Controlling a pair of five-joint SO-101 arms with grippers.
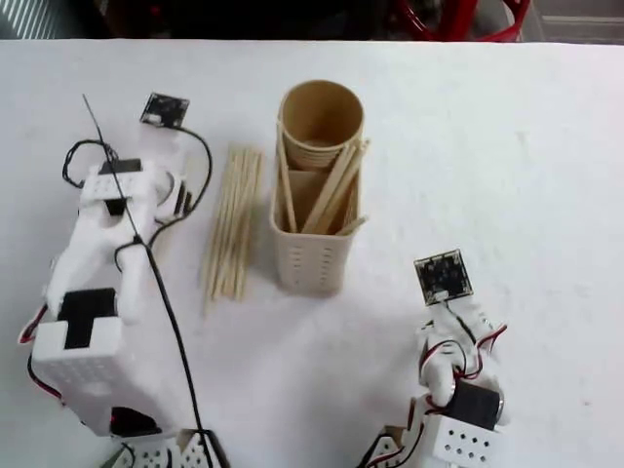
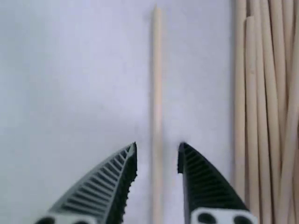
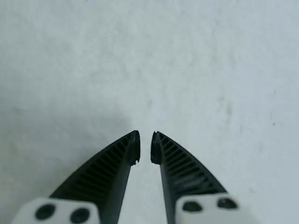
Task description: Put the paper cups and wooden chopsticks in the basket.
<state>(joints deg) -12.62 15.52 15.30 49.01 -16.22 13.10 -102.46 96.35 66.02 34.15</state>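
Straddling a lone chopstick [image 2: 156,70] beside the pile [image 1: 232,222], the left gripper [image 2: 156,151] stands released; the right gripper [image 3: 145,147], lower right, is almost clenched, empty.

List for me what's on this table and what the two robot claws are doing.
Basket: upright mid-table, holding stacked paper cups and some chopsticks
Loose chopsticks: pile lying beside basket
Left gripper: open, straddling one stray chopstick by the pile
Right gripper: nearly closed, empty, over bare table
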